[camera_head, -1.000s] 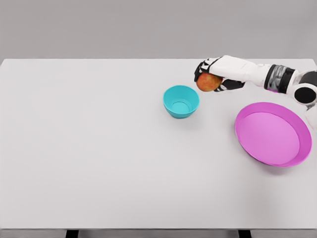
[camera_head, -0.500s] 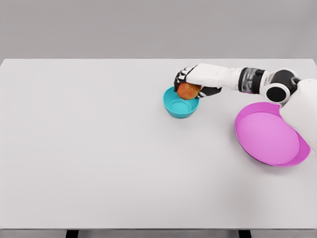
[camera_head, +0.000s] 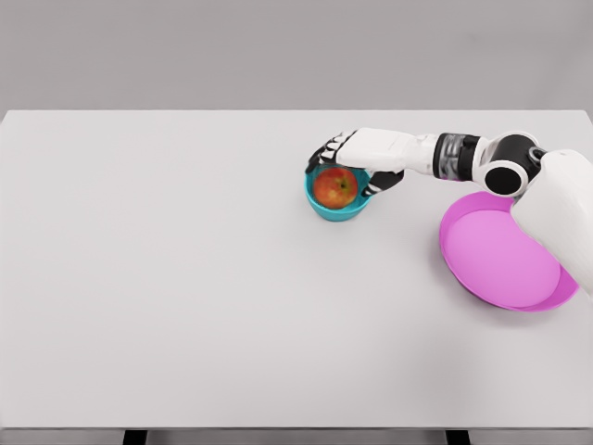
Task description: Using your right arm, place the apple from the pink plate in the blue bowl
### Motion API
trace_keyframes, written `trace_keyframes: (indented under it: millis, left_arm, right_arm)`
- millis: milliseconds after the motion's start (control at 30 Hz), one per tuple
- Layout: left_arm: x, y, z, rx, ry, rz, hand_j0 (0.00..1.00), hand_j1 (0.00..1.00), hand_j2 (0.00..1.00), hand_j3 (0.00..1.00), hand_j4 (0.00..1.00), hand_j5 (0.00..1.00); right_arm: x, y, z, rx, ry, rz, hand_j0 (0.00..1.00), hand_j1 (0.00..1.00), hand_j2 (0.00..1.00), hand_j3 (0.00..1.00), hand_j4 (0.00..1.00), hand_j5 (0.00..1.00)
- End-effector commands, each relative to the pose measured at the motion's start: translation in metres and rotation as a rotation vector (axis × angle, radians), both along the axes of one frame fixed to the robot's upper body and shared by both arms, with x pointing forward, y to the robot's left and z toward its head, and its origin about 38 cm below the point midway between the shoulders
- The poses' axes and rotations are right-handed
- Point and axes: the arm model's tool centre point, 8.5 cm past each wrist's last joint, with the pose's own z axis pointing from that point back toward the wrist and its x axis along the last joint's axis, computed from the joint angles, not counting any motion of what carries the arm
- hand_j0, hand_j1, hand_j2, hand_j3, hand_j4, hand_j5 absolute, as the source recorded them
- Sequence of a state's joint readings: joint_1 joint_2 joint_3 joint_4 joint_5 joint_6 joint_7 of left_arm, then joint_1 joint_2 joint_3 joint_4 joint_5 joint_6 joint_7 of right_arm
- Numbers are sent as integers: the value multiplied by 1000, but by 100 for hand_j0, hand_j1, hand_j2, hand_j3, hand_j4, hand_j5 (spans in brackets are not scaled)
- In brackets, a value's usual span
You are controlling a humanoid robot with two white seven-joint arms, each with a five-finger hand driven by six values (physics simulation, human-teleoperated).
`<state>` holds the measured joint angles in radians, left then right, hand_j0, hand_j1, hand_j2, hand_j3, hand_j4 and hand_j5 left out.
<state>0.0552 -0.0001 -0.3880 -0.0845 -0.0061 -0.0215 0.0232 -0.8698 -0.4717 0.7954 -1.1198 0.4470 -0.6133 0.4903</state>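
Note:
The red-yellow apple (camera_head: 335, 187) lies inside the blue bowl (camera_head: 326, 209) near the middle of the white table. My right hand (camera_head: 350, 167) hovers just over the bowl's far rim. Its fingers (camera_head: 321, 158) are spread above the apple and the thumb sticks out on the bowl's right side. The hand is open and I see a small gap between it and the apple. The pink plate (camera_head: 505, 252) sits to the right with nothing on it. The right forearm reaches in from the right edge, passing over the plate's far rim.
The white table (camera_head: 185, 278) stretches wide to the left and front of the bowl. The robot's white shoulder (camera_head: 565, 213) covers part of the pink plate at the right edge.
The right hand carried the apple leftward from beside the bowl to over it, lowered it and let go. The apple now rests in the bowl.

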Motion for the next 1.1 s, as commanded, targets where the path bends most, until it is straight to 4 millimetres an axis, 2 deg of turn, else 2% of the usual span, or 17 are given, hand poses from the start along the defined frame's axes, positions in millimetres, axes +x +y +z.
trace_keyframes:
  millis: [0, 167, 200, 267, 333, 400, 567, 667, 700, 867, 1067]
  left_arm:
    - [0, 0, 0, 0, 0, 0, 100, 100, 100, 100, 100, 100]
    - [0, 0, 0, 0, 0, 0, 100, 100, 100, 100, 100, 100]
    - [0, 0, 0, 0, 0, 0, 100, 100, 100, 100, 100, 100]
    - [0, 0, 0, 0, 0, 0, 100, 100, 100, 100, 100, 100]
    - [0, 0, 0, 0, 0, 0, 100, 100, 100, 100, 100, 100]
    - [0, 0, 0, 0, 0, 0, 100, 100, 100, 100, 100, 100]
    - [0, 0, 0, 0, 0, 0, 100, 100, 100, 100, 100, 100]
    - [0, 0, 0, 0, 0, 0, 100, 100, 100, 100, 100, 100]
    - [0, 0, 0, 0, 0, 0, 100, 100, 100, 100, 100, 100]
    - [0, 0, 0, 0, 0, 0, 100, 100, 100, 100, 100, 100]
    - [4, -1, 0, 1, -10, 0, 100, 100, 100, 100, 100, 100]
  right_arm:
    - [0, 0, 1, 8, 0, -1, 100, 100, 100, 100, 100, 100]
    - [-1, 1, 2, 4, -1, 2, 100, 100, 100, 100, 100, 100]
    - [0, -1, 5, 8, -9, 1, 100, 100, 100, 100, 100, 100]
    - [-5, -4, 23, 6, -57, 23, 100, 100, 100, 100, 100, 100]
    - [-10, -41, 71, 38, -173, -24, 100, 100, 100, 100, 100, 100]
    - [-17, -87, 84, 49, -206, -110, 100, 100, 100, 100, 100, 100]
    - [-38, -167, 71, 66, -149, -306, 100, 100, 100, 100, 100, 100]
    - [-51, -188, 48, 60, -101, -355, 100, 100, 100, 100, 100, 100]
    - [-54, -188, 39, 58, -82, -356, 100, 100, 100, 100, 100, 100]
    - [-60, -187, 23, 57, -48, -357, 100, 100, 100, 100, 100, 100]
    - [-63, -192, 18, 45, -34, -365, 100, 100, 100, 100, 100, 100]
